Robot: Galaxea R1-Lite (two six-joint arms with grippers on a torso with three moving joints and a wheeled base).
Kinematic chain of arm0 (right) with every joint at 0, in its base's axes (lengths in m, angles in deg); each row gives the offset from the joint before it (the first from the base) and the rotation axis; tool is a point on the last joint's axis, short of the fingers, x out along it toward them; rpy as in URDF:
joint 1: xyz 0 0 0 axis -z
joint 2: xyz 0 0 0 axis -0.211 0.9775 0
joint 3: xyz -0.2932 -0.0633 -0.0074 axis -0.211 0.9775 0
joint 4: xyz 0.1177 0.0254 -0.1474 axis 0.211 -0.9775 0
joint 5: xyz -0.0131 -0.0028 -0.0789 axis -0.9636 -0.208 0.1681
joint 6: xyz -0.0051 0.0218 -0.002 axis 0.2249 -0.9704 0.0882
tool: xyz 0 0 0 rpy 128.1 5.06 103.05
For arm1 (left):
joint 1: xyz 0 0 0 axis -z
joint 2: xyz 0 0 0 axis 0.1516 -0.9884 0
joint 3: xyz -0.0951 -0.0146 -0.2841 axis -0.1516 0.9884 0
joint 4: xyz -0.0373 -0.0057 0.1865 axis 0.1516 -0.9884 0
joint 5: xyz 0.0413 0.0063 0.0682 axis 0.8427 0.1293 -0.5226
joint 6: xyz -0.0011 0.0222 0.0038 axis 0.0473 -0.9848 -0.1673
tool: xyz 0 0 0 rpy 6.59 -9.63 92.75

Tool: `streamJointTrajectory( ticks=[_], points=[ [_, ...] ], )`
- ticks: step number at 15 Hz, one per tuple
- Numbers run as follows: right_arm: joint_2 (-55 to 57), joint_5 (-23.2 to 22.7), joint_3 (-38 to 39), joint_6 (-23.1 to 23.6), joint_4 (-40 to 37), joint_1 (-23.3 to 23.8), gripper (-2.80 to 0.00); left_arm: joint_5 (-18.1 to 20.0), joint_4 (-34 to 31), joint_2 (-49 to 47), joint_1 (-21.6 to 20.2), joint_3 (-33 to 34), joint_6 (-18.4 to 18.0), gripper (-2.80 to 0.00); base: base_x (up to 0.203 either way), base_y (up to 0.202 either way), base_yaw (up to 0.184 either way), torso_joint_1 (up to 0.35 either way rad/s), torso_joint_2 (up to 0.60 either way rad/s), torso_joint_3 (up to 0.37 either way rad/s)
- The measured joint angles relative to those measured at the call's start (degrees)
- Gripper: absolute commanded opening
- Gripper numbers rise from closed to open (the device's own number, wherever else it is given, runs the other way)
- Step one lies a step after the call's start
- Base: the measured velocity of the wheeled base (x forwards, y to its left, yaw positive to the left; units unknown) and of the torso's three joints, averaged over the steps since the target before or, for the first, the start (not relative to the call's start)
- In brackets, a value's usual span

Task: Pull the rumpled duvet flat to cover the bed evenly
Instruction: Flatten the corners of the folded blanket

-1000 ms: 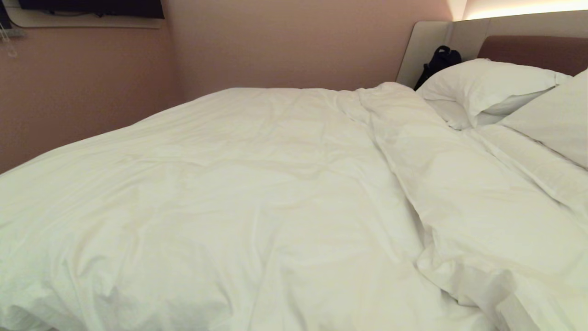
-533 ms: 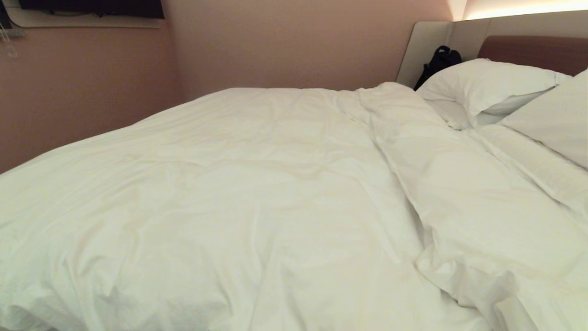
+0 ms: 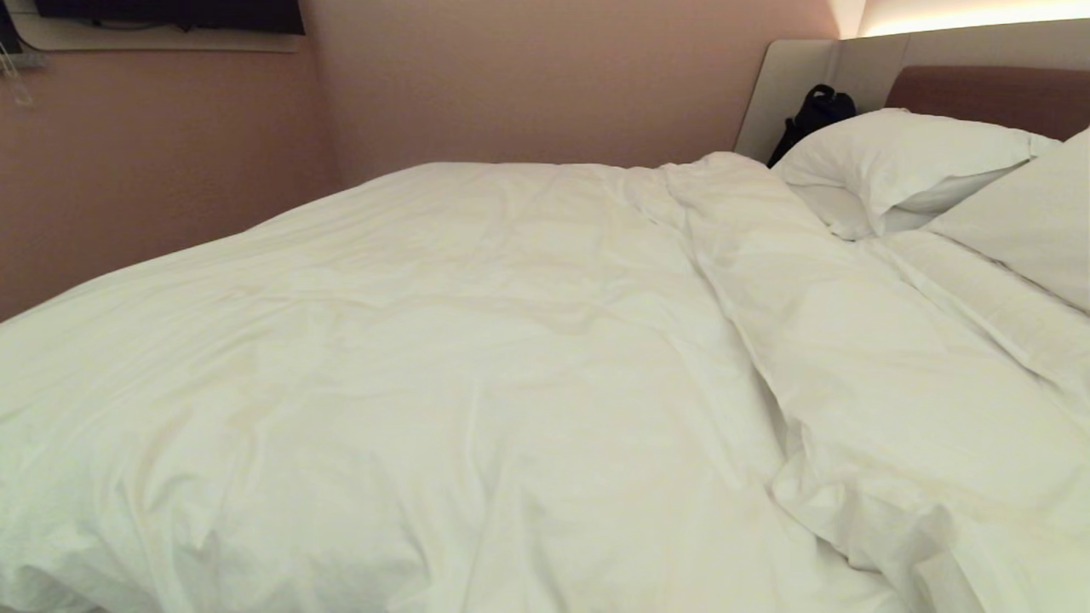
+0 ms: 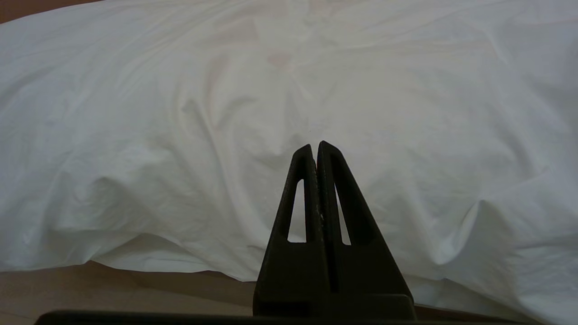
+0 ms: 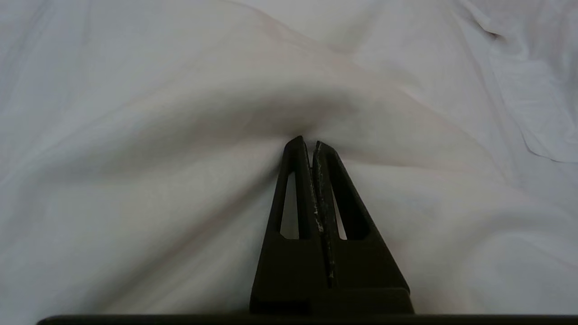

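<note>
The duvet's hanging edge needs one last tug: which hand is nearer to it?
Left. The left hand faces the duvet edge above the floor; the right hand sees only cloth.

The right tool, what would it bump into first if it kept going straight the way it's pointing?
Most likely the duvet: the shut right tool points right at a puffy fold, though how close is unclear.

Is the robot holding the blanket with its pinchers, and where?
That's unclear. The left gripper is shut with nothing in it; the right gripper is shut and points at the duvet, but whether it holds any of it can't be told.
</note>
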Motion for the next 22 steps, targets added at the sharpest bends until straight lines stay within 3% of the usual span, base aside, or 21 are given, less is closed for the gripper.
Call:
streamJointTrajectory(
  ticks=[3,18,22],
  points=[
    [0.0,-1.0,0.4,-0.1,0.0,0.0,-2.8,0.0,0.0,0.0,0.0,0.0,0.0,-2.8,-0.045,0.0,0.001,0.006,0.0,0.001],
    [-0.1,-1.0,0.5,-1.2,0.0,0.0,-2.8,0.0,0.0,0.0,0.0,0.0,0.1,-2.8,-0.191,0.0,0.001,0.001,0.0,0.001],
    [-0.1,-1.0,0.5,-1.6,0.0,0.0,-2.8,0.0,0.0,0.0,0.0,0.0,0.1,-2.8,-0.024,0.0,0.001,-0.002,0.0,0.002]
  ],
)
